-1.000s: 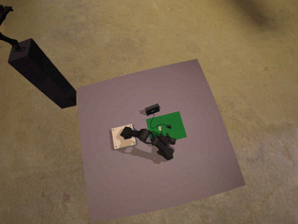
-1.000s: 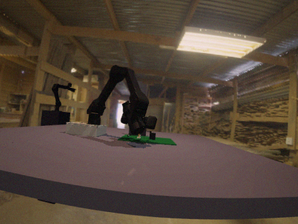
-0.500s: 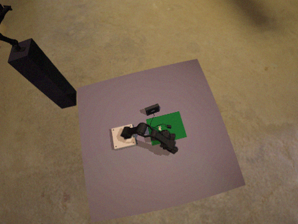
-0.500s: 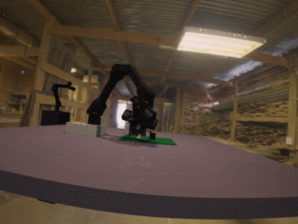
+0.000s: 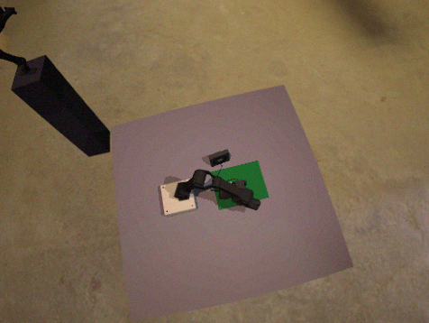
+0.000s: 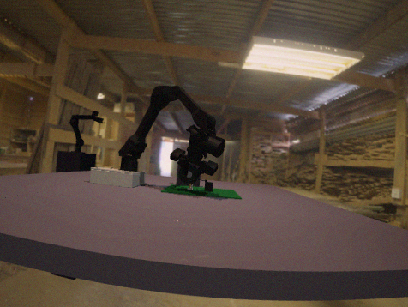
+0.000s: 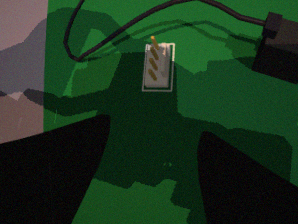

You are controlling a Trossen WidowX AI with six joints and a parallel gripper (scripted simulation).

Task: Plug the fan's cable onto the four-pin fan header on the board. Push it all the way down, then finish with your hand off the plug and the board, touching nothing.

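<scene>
The green board [image 5: 257,170] [image 6: 231,195] [image 7: 100,210] lies flat on the table. The white header [image 6: 191,187] [image 7: 163,72] stands on it with four bare gold pins, upper middle in the wrist view. The fan plug [image 6: 208,186] [image 7: 281,56], a black block, rests on the board to the right of the header, cut off by the wrist view's edge. Its black cable [image 7: 240,17] loops behind the header. My gripper [image 6: 192,161] [image 7: 155,132] is open and empty above the board, with the header ahead of the gap between its fingers. In the top view the arm hides the plug.
The black fan [image 5: 219,158] stands just behind the board. A pale box [image 5: 173,206] [image 6: 113,177] is at the arm's base. A dark pedestal [image 5: 59,99] [image 6: 76,161] with another arm stands beyond the table [image 5: 252,253] [image 6: 171,231].
</scene>
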